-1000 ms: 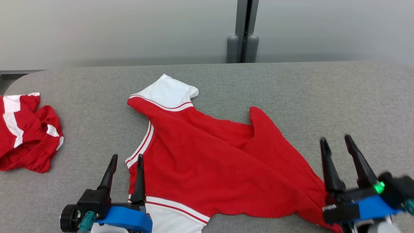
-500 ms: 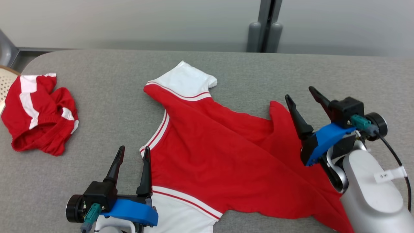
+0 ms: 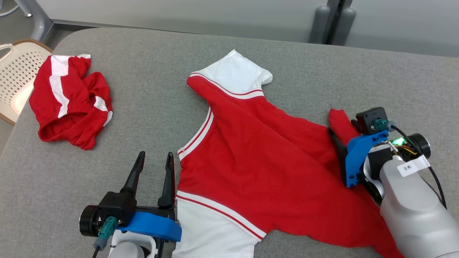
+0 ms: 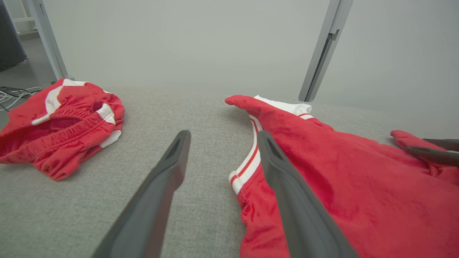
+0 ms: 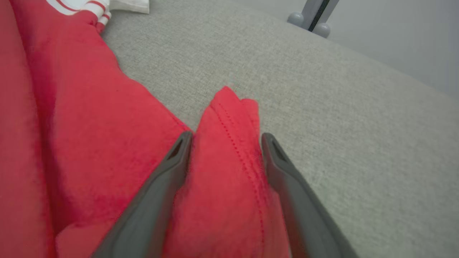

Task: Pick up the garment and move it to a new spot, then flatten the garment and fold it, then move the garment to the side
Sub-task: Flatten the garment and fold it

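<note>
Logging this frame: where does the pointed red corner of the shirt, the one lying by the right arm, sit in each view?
Head view: shirt corner, right of centre.
Left wrist view: shirt corner, at the far right edge.
Right wrist view: shirt corner, centre, between the open fingers of the right gripper.
Shared landmark: the grey post behind the table.

Bright, even light is cast from overhead; faint shadows are thrown beside the red-and-white cloth garment (image 3: 258, 154). The right wrist view is rendered soft.
</note>
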Motion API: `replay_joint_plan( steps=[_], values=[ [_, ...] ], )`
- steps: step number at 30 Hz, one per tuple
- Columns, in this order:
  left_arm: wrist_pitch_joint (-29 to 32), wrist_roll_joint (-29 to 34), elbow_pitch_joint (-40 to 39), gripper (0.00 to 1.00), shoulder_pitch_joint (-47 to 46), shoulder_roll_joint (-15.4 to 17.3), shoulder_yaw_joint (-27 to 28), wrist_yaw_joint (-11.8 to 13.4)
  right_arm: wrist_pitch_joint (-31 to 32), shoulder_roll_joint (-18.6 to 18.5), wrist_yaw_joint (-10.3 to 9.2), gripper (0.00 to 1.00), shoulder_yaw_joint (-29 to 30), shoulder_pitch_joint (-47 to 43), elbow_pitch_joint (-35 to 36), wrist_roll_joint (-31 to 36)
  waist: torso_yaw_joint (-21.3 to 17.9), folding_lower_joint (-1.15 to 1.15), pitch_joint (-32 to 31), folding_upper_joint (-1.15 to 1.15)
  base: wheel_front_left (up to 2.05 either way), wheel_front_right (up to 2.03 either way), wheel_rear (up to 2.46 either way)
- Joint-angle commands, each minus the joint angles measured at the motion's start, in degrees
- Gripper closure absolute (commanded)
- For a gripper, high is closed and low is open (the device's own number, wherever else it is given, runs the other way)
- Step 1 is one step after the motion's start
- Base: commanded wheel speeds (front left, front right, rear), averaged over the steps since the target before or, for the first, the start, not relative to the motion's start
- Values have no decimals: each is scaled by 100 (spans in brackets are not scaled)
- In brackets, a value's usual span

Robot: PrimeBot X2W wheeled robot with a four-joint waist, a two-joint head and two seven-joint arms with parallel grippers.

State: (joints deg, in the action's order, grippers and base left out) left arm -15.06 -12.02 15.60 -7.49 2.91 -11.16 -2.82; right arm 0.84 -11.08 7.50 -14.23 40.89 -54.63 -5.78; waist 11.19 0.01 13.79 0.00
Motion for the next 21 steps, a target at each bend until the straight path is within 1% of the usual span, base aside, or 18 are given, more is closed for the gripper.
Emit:
replay_joint_plan(
  steps=[1, 4, 5, 6, 7, 11, 18, 21],
  values=[
    [-15, 5, -13, 0, -34, -3, 41, 36, -12, 12, -1, 0, -26, 109, -176, -2, -7, -1, -6, 0, 0, 0, 0],
    [-15, 8, -23, 0, -11, -3, 67, 39, 81, 60, -1, 0, -100, 132, -416, -18, -41, -1, -23, 0, 0, 0, 0],
    [-15, 8, -26, 0, -4, -3, 70, 49, 159, 65, -1, 23, -146, 138, -543, -21, -55, -1, -28, 0, 0, 0, 0],
    [-15, 5, -22, 0, -3, -3, 67, 58, 173, 83, -1, 96, -197, 159, -620, -27, -70, -1, -33, 0, 0, 0, 0],
    [-15, 0, -22, 0, -5, -3, 71, 57, 104, 97, -1, 100, -200, 200, -649, -76, -90, -1, -38, 0, 0, 0, 0],
    [-15, -4, -19, 0, -53, -3, 91, 55, -339, 14, -2, 100, -122, 503, -627, -200, -155, -1, -45, 0, 0, 0, 0],
    [-15, 35, -3, 0, -68, -3, 116, 21, -986, -463, -1, 100, 454, 881, -902, -398, -160, -1, -113, 0, 0, 0, 0],
    [-15, 43, -17, 0, -25, -3, 150, 17, -1262, -544, -1, 100, 704, 1041, -1025, -443, -179, -1, -109, 0, 0, 0, 0]
  ],
)
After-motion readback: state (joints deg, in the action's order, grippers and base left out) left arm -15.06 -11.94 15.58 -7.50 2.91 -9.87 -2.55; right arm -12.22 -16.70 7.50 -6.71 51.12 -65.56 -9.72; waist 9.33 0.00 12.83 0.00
